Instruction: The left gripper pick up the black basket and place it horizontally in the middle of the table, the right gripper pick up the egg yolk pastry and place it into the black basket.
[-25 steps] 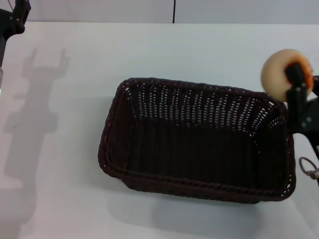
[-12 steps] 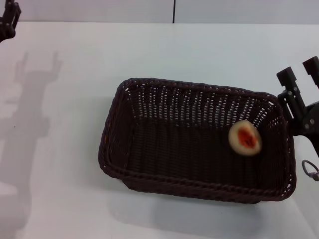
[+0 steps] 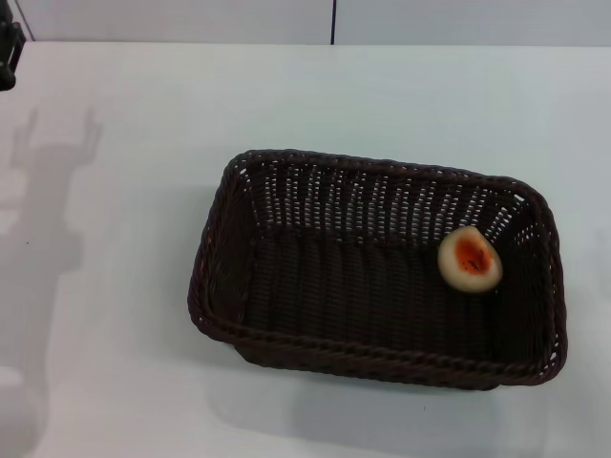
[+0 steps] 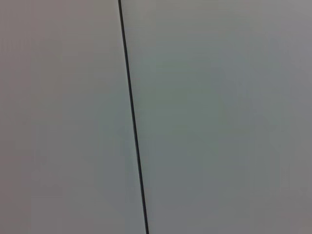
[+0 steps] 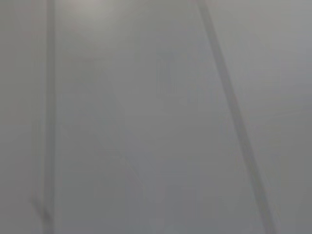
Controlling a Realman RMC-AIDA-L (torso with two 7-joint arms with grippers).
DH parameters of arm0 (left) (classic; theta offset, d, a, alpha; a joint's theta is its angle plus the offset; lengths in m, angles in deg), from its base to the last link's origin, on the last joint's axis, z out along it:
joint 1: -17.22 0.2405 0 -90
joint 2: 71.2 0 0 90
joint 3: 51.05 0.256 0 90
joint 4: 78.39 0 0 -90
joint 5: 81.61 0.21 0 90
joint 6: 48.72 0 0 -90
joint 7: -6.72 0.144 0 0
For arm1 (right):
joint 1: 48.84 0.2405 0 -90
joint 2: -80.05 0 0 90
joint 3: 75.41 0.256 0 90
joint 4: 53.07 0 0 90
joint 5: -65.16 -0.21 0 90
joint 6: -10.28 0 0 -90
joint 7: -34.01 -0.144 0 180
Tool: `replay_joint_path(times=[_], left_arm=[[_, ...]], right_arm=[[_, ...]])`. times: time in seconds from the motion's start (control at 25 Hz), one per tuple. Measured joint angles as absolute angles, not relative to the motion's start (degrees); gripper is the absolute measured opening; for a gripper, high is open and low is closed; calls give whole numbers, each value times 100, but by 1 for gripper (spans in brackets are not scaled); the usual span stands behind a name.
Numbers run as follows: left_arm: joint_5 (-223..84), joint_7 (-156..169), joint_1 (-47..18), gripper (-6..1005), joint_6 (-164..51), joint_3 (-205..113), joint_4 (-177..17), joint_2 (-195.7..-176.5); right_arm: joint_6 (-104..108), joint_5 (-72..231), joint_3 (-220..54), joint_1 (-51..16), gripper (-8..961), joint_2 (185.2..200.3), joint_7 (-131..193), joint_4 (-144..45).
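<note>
The black basket point(image 3: 225, 329) lies lengthwise across the white table point(image 3: 124, 363), a little right of the middle. The egg yolk pastry point(image 3: 469, 259) rests inside it on the woven floor near the right end, its orange-red patch facing up. Only a black sliver of my left gripper point(image 3: 8, 52) shows at the far left edge of the head view, well away from the basket. My right gripper is out of view. Neither wrist view shows the basket, the pastry or any fingers.
The left arm's shadow point(image 3: 52, 200) falls on the table's left side. A pale wall with a dark vertical seam point(image 3: 333, 21) runs behind the far table edge. The left wrist view shows only that kind of pale surface with a dark seam point(image 4: 132, 117).
The right gripper let go of the pastry, which dropped into the basket's right end, then the gripper drew back out of view. The left gripper has moved further off to the left.
</note>
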State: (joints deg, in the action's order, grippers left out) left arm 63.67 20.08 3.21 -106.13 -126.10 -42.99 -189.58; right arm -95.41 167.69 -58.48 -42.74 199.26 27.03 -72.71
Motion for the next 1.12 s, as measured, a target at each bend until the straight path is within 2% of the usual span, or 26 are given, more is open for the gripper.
replay_joint_path(times=[0.08, 0.32, 1.12], left_arm=[[6368, 1993, 322, 801, -10631, -12611, -4328, -18958], [6367, 1681, 321, 801, -10771, -12610, -4616, -18965], [6361, 1343, 439, 801, -11074, -12537, -4950, -18983]], right_arm=[[-9527, 16768, -5668, -4369, 780, 19927, 2700, -7254], [-9491, 16075, -5280, -4806, 779, 19946, 2700, -7204], [-9400, 15980, -5289, -4933, 780, 19953, 2696, -7185]])
